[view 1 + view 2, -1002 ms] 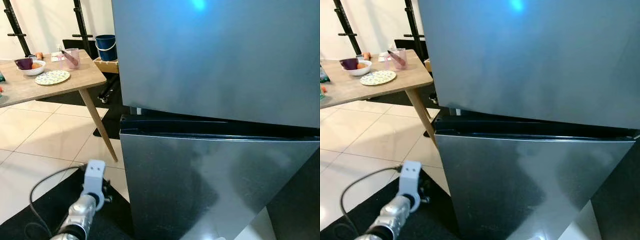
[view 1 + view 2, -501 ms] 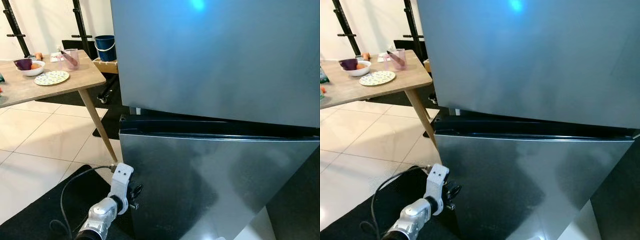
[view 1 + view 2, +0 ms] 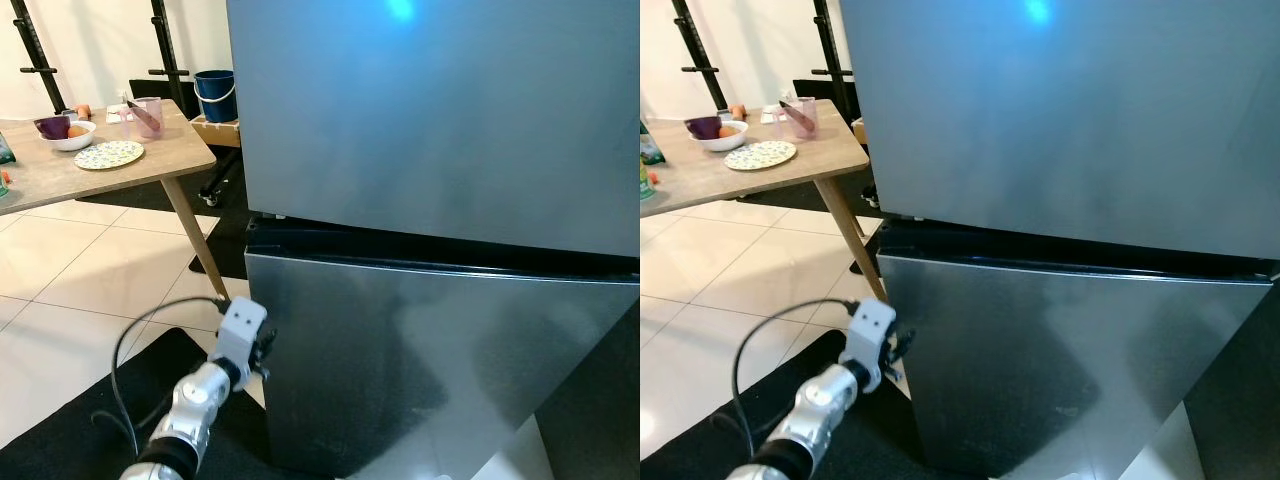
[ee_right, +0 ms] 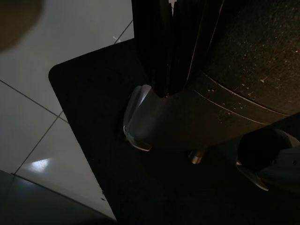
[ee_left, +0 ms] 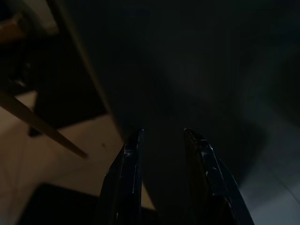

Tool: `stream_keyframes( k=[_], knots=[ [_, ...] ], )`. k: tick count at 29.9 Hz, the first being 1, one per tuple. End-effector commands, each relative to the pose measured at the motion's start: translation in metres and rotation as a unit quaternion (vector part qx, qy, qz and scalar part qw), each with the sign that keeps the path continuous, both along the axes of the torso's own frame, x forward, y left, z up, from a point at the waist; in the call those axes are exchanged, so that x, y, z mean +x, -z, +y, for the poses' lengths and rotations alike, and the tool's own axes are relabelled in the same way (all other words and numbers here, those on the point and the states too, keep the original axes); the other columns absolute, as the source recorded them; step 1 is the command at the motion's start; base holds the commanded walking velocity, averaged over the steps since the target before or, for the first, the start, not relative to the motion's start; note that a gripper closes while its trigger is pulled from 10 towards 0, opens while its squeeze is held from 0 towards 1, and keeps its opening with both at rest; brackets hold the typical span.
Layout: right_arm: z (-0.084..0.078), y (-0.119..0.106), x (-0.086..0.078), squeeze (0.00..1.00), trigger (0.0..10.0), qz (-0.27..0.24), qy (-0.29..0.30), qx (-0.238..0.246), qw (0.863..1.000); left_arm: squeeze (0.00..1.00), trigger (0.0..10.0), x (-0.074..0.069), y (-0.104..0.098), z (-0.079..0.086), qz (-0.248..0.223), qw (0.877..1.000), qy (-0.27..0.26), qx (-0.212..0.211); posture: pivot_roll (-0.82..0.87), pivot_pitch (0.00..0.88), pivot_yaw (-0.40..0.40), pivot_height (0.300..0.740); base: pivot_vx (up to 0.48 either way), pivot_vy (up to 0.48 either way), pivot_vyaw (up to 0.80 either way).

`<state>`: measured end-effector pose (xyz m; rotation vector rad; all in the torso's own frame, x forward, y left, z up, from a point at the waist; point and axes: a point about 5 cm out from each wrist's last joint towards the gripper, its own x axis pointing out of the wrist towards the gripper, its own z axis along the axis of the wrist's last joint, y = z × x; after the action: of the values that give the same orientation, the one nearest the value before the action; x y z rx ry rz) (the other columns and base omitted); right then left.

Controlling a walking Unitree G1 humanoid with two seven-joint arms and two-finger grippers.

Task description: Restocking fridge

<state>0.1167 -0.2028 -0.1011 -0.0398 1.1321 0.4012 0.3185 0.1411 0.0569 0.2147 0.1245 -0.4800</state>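
A tall steel fridge stands straight ahead, its upper door (image 3: 430,110) closed and lower door (image 3: 430,370) slightly ajar, with a dark gap between them. My left gripper (image 3: 263,350) is low at the left edge of the lower door, fingers pointing at that edge. In the left wrist view the left gripper (image 5: 161,135) is open, with the dark fridge side between and beyond its fingers (image 5: 131,159). My right gripper (image 4: 164,89) hangs idle and shut, pointing down at the black mat (image 4: 93,122).
A wooden table (image 3: 60,175) stands at the left with a white bowl (image 3: 62,132), a patterned plate (image 3: 105,154) and a pink cup (image 3: 145,115). A blue bucket (image 3: 215,95) sits behind it. One table leg (image 3: 195,240) slants near the fridge. Pale tiles (image 3: 60,290) lie to the left.
My left arm has swung right from over the floor mat to the left edge of the lower door, then risen a little. The camera has shifted slightly.
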Motion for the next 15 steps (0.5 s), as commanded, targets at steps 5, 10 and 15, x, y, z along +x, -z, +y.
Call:
stream_keyframes(
  k=[5, 10, 15],
  knots=[
    [0.005, 0.004, -0.013, 0.00, 10.0, 0.024, -0.002, 0.008, 1.000, 0.00, 10.0, 0.009, -0.009, 0.015, -0.013, 1.000, -0.022, 0.016, -0.08, 0.014, 0.001, 0.740, 0.000, 0.000, 0.00],
    [0.005, 0.005, -0.014, 0.00, 10.0, 0.025, 0.000, 0.008, 1.000, 0.00, 10.0, 0.018, -0.016, 0.022, -0.015, 0.999, -0.033, 0.024, -0.09, 0.018, 0.002, 0.740, 0.000, 0.000, 0.00],
    [0.004, 0.005, -0.016, 0.00, 10.0, 0.025, 0.003, 0.008, 1.000, 0.00, 10.0, 0.023, -0.023, 0.026, -0.021, 0.998, -0.042, 0.029, -0.10, 0.021, 0.004, 0.740, 0.000, 0.000, 0.00]
  ],
)
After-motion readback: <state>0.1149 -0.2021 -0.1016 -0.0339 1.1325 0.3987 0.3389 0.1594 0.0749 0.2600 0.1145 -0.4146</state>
